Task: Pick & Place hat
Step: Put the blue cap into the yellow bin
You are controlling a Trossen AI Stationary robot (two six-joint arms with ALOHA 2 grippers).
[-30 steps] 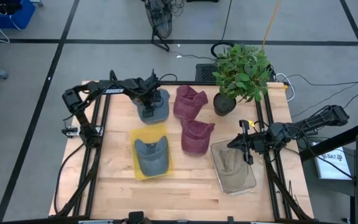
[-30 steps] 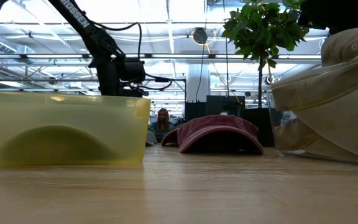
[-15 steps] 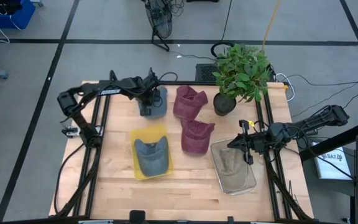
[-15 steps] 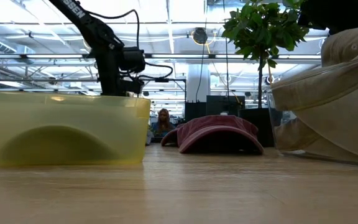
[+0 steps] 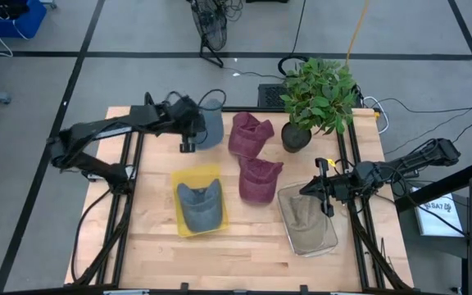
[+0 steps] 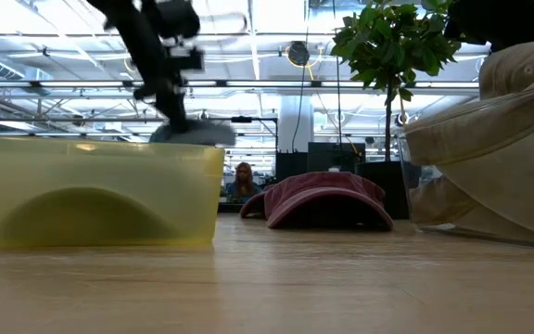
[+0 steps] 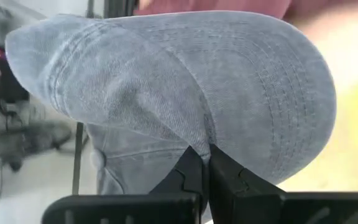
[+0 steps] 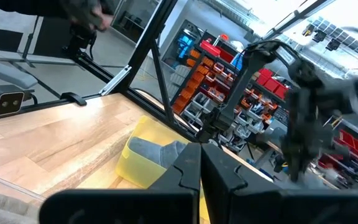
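Observation:
A grey denim hat (image 5: 208, 127) is up off the table at the far left, with my left gripper (image 5: 189, 133) shut on it; it fills the left wrist view (image 7: 185, 93) and shows blurred in the low view (image 6: 193, 133). A second grey hat (image 5: 199, 205) lies in the yellow bin (image 5: 180, 182). Two maroon hats (image 5: 249, 135) (image 5: 258, 179) rest on the table's middle. A tan hat (image 5: 306, 215) lies in the clear bin (image 5: 332, 238). My right gripper (image 5: 327, 193) is shut and holds nothing, over the clear bin's far right corner. My left gripper pinches a crease of the grey hat's cloth (image 7: 199, 138) between its two shut fingers. The fingers come slanting down from the table's left side. The hat spreads out beyond the fingertips toward the right, raised off the table.
A potted plant (image 5: 318, 94) stands at the far right of the table, close to the far maroon hat. Black rails (image 5: 133, 205) run along both side edges. Bare wood (image 5: 244, 246) lies along the near edge, between the two bins.
My left gripper has shut on the grey hat at the far left and risen with it, almost straight up. The hat, flat on the table before, is now lifted and bunched beside the fingers.

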